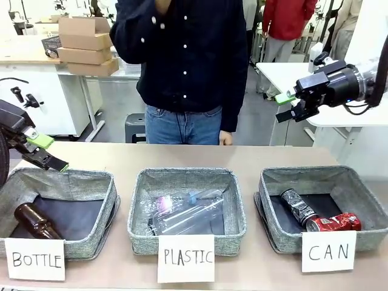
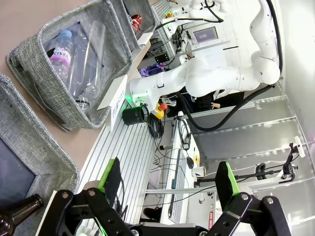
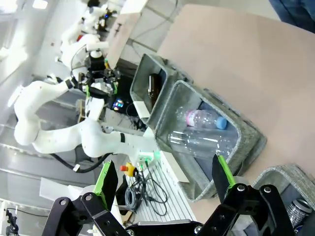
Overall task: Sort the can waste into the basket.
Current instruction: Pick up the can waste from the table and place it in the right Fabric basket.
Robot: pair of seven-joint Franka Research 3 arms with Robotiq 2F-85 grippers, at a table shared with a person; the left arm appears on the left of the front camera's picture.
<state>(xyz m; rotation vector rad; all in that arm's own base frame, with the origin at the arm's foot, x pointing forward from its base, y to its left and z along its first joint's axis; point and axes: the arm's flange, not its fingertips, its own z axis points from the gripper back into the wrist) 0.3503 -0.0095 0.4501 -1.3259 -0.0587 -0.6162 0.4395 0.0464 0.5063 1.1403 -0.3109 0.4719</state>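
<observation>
Both grippers, left [image 1: 43,151] and right [image 1: 286,106], hang wide apart and hold nothing. 2 cans, red [image 1: 333,222] and dark [image 1: 297,206], lie touching in the CAN basket [image 1: 364,197].

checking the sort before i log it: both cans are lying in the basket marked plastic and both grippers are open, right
Not quite. In the front view the red can and the dark can lie in the basket marked CAN. Both grippers, left and right, are open.
</observation>
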